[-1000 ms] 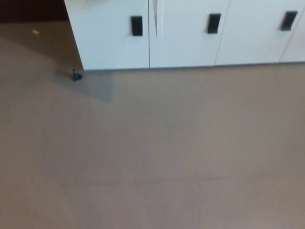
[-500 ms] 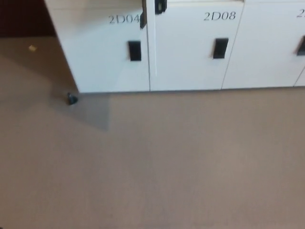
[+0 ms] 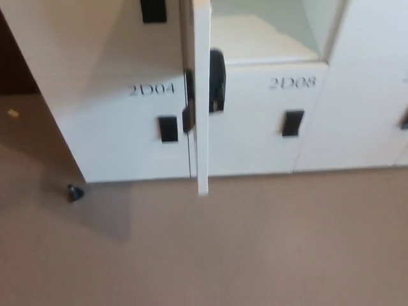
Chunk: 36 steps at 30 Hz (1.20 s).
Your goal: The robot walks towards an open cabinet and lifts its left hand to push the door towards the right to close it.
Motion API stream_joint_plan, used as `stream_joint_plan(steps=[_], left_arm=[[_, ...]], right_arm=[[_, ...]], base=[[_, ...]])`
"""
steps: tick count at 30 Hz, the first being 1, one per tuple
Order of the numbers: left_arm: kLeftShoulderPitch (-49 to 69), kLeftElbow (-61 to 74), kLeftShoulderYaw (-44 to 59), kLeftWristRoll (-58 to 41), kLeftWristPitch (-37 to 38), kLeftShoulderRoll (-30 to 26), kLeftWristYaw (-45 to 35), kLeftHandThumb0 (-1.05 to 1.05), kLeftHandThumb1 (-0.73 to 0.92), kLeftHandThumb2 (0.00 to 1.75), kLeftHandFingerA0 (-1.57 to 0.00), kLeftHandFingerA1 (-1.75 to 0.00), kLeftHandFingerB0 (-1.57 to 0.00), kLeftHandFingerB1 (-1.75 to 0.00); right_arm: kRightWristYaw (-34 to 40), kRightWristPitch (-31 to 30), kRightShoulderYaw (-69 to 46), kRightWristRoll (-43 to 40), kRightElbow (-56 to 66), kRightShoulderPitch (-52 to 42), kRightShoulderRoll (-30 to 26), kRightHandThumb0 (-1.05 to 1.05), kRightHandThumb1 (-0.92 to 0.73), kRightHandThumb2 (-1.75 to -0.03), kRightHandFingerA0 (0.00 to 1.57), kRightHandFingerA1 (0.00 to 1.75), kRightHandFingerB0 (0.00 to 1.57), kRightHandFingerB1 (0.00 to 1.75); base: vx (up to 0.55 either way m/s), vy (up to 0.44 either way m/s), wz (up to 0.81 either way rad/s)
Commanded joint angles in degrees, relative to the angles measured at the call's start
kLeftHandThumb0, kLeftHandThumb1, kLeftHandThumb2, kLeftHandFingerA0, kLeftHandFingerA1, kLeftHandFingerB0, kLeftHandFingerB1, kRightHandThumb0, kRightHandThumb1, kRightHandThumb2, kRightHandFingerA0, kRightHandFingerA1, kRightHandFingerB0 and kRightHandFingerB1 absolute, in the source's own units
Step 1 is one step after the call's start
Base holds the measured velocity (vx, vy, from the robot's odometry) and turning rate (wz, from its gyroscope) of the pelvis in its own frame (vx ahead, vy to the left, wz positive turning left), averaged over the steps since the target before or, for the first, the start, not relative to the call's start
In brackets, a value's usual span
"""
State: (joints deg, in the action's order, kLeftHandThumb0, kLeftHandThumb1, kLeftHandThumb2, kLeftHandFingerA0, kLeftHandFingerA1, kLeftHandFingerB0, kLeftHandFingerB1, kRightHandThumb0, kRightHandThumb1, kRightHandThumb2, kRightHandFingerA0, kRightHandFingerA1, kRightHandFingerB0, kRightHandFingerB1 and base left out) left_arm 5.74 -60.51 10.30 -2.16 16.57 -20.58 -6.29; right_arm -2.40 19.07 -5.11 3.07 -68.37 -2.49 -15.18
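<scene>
Ahead of the robot, the open cabinet door (image 3: 202, 95) juts edge-on toward the camera, left ajar above the 2D08 locker (image 3: 255, 121); neither hand shows, so their state and relative position cannot be told.

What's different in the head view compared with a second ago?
The camera has tilted up and moved closer: the cabinets sit lower in frame, and the open door, seen edge-on, and the open compartment above 2D08 now show. The doorstop only shifted with the view. Neither hand shows.
</scene>
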Motion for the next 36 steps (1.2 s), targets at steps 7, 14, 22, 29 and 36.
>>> stream_joint_plan(steps=[7,14,22,29,36], left_arm=[[-0.1,-1.0,-1.3,2.3,3.2,-1.3,1.2,-0.22,0.69,0.6,-0.59,-0.41,-0.44,-0.36],[-0.1,-0.9,-1.5,2.8,3.5,-1.4,1.6,-0.23,0.68,0.6,-0.61,-0.42,-0.45,-0.37],[-1.1,-1.3,-1.5,2.5,3.0,-1.6,1.4,-0.23,0.68,0.6,-0.62,-0.42,-0.46,-0.37],[-0.7,-1.3,-1.4,2.4,3.2,-1.6,1.4,-0.23,0.68,0.6,-0.62,-0.42,-0.45,-0.37],[-0.6,-1.9,-1.6,2.5,3.4,-1.8,1.5,-0.23,0.69,0.6,-0.6,-0.41,-0.45,-0.37]], right_arm=[[0.7,-0.1,0.2,0.3,-0.3,0.8,-0.2,-0.4,-0.66,-0.6,0.73,0.46,0.57,0.41],[0.4,-0.1,0.1,0.2,-0.8,1.1,-0.1,-0.41,-0.65,-0.59,0.72,0.46,0.57,0.41],[0.5,-0.1,-0.1,0.2,-0.6,1.5,0.1,-0.4,-0.67,-0.6,0.73,0.46,0.56,0.41],[0.5,-0.4,0.3,0.7,-0.5,1.4,0.1,-0.41,-0.67,-0.6,0.72,0.45,0.55,0.4],[0.3,-0.7,0.5,1.0,-0.7,1.6,0.2,-0.41,-0.66,-0.6,0.71,0.46,0.55,0.41]], base=[[0.5,-0.19,0.12],[0.35,-0.129,-0.13],[0.3,0.093,-0.11],[0.11,0.05,0.04],[0.03,-0.138,0.02]])
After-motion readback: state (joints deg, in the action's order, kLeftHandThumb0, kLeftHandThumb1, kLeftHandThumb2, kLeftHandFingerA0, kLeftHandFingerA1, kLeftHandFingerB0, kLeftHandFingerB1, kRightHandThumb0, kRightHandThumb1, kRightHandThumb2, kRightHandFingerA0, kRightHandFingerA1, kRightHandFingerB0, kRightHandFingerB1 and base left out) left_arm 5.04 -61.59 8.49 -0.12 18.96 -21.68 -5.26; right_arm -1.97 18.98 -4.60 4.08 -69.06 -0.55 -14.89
